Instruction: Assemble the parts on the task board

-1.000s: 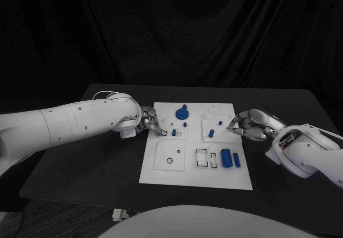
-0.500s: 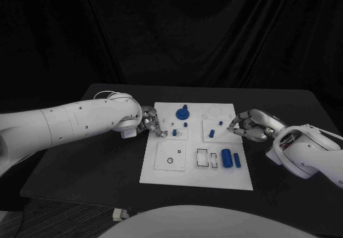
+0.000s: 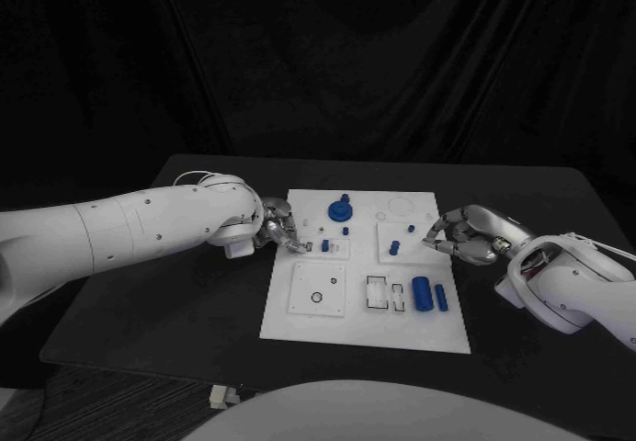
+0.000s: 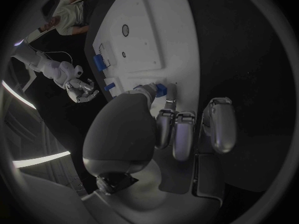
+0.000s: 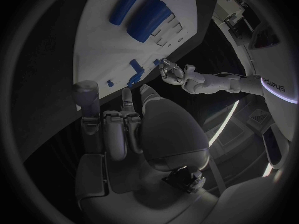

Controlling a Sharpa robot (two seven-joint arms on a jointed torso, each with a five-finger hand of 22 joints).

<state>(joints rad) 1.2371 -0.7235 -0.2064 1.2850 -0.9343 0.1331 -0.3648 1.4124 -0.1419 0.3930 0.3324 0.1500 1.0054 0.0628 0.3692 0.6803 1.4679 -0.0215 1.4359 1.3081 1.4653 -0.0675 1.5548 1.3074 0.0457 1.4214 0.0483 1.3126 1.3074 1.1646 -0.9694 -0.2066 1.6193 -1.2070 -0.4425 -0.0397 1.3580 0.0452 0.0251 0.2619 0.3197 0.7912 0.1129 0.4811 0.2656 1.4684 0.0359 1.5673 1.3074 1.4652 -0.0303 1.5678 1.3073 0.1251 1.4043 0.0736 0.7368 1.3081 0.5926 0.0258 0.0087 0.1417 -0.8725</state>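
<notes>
**Both hands at the edges of the task board, fingers curled**

Head view: The white task board (image 3: 365,276) lies in the middle of the black table (image 3: 173,303). The left hand (image 3: 281,229) sits at the board's left edge, fingers curled in, their tips just beside a small blue peg (image 3: 324,245) standing on the board. Whether it has hold of that peg cannot be told here. The right hand (image 3: 459,233) sits at the board's right edge, fingers bent inward, near a small blue piece (image 3: 411,225) and another blue peg (image 3: 393,245); nothing can be made out in its grasp. Farther back on the board stands a round blue part (image 3: 339,210) with a knob on top. Nearer the robot lie a thick blue cylinder (image 3: 420,292) and a thinner blue bar (image 3: 440,296), side by side, next to outlined slots.

Left wrist view: The left hand (image 4: 181,129) lies over the board's edge. One fingertip is near a blue part (image 4: 161,89) on the board; the other fingers are curled together over the dark table. A firm grip cannot be confirmed.

Right wrist view: The right hand (image 5: 118,129) has its fingers curled, close together, holding nothing visible. Beyond them, the thick blue cylinder (image 5: 148,19) and the thinner bar (image 5: 124,5) lie on the board.
</notes>
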